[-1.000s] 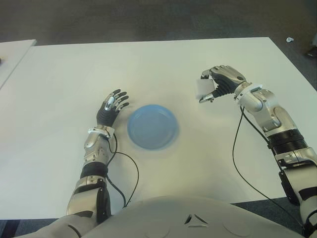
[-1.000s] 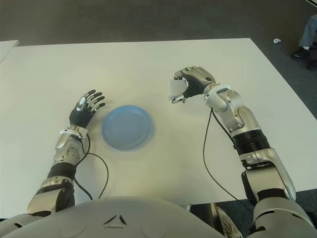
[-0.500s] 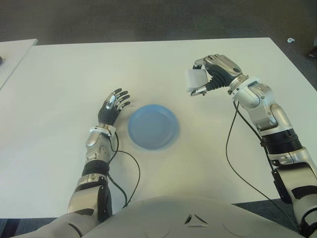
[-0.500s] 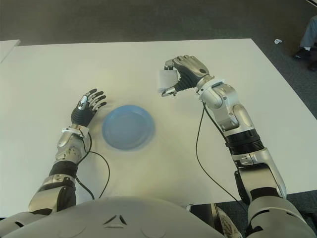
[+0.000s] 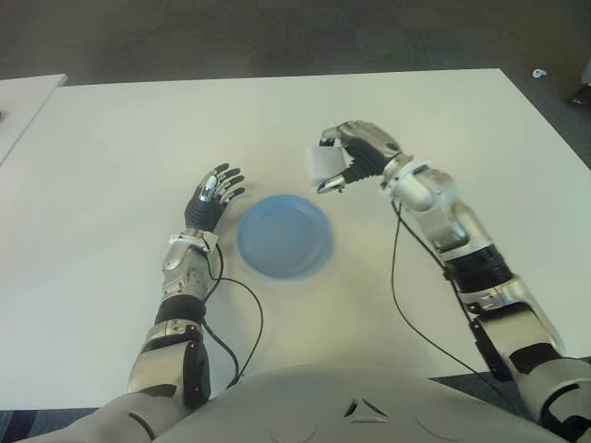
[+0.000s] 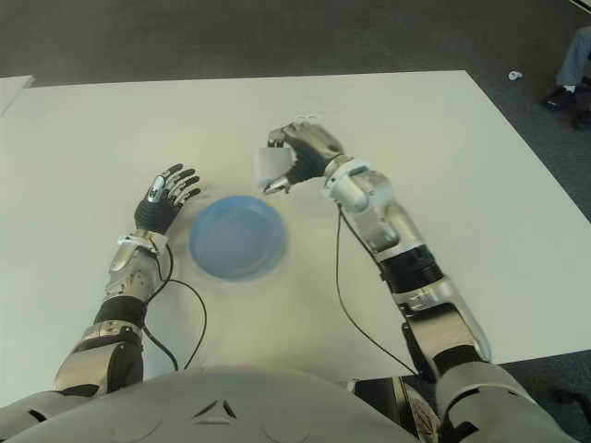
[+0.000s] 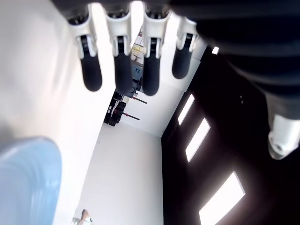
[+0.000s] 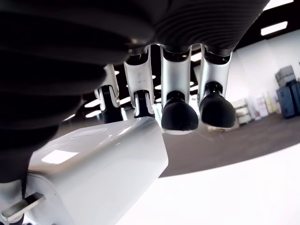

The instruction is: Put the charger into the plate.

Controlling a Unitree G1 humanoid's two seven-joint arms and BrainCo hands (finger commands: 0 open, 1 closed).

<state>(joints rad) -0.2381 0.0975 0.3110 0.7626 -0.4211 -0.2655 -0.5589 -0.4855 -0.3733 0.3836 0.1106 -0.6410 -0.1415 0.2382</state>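
My right hand (image 5: 343, 164) is shut on the white charger (image 5: 321, 166), holding it in the air just beyond the far right rim of the blue plate (image 5: 284, 235). In the right wrist view the charger (image 8: 98, 176) is a white block clamped between thumb and curled fingers (image 8: 176, 112), with a metal prong showing at one corner. My left hand (image 5: 214, 194) shows beside the plate on its left, fingers spread and holding nothing. The plate's edge (image 7: 28, 180) shows in the left wrist view, and nothing lies in the plate.
The white table (image 5: 120, 138) spreads wide around the plate. A second white surface (image 5: 23, 97) shows at the far left. Black cables (image 5: 416, 305) trail from both wrists toward my body. Dark floor lies past the table's far edge.
My right hand has carried the charger leftward and slightly nearer, from the table's right side to just beyond the plate's rim. The left hand and plate stayed still.
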